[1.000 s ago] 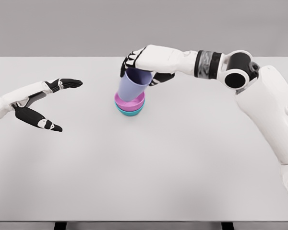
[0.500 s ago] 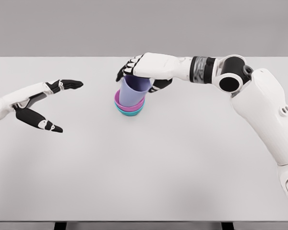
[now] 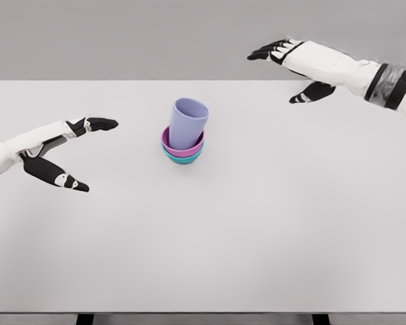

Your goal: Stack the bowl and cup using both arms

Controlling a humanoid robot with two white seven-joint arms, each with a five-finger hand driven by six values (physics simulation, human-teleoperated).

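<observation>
A lavender cup (image 3: 187, 122) stands slightly tilted inside a pink bowl (image 3: 183, 143), which is nested in a teal bowl (image 3: 183, 157) near the middle of the white table (image 3: 203, 257). My right hand (image 3: 292, 70) hovers open at the upper right, well away from the stack, fingers spread. At the left, my left hand (image 3: 81, 154) is open too, thumb and fingers apart, pointing toward the stack from a distance.
My right hand let go of the lavender cup, leaving it in the pink bowl, and pulled back up and to the right. The left hand barely moved.
</observation>
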